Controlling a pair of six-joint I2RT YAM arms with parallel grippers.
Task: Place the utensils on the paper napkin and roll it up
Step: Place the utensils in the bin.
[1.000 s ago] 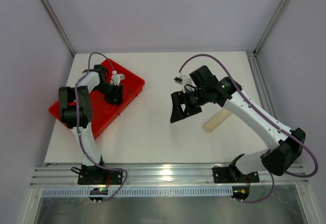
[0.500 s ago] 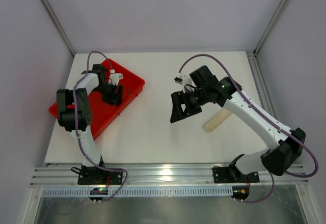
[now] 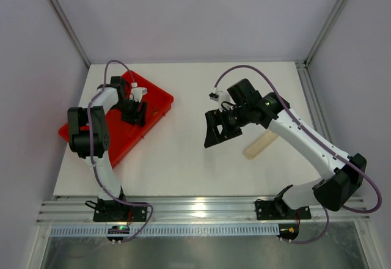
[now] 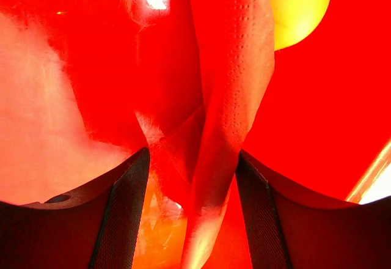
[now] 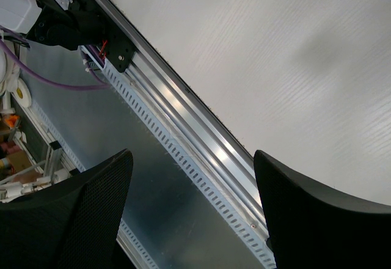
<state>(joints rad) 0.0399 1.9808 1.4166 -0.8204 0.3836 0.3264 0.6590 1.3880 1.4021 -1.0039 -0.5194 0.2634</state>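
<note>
Nearest, along the bottom of the overhead view, runs the metal rail [image 3: 201,211] that carries both arm bases. The right wrist camera looks down on that rail and the edge of the white counter [image 3: 183,159].

Above it, right of centre, something lies on the bare counter. It shows as one pale tan stick-shaped patch, and I cannot tell how many pieces are in it. Just to its left hang the right fingers [image 3: 214,131], spread apart and holding nothing, near the patch but not touching it.

Farther back, at the upper left, the red tray [image 3: 79,131] sits at an angle, and the left fingers [image 3: 135,113] are down inside it. In the left wrist view these fingers stand apart on either side of a raised, crumpled fold of the red napkin [image 4: 226,128]. The fold runs up the middle of the frame, and the rest of the napkin is hard to tell from the tray floor of the same colour.

The step in hand looks like rolling the napkin around the utensil: the napkin is in the tray, not spread on the counter, and a utensil's rounded yellow end sticks out from under its fold. Next the left fingers would need to pinch that fold firmly, since thin paper slips or tears easily. They would then roll it on around the utensil.
</note>
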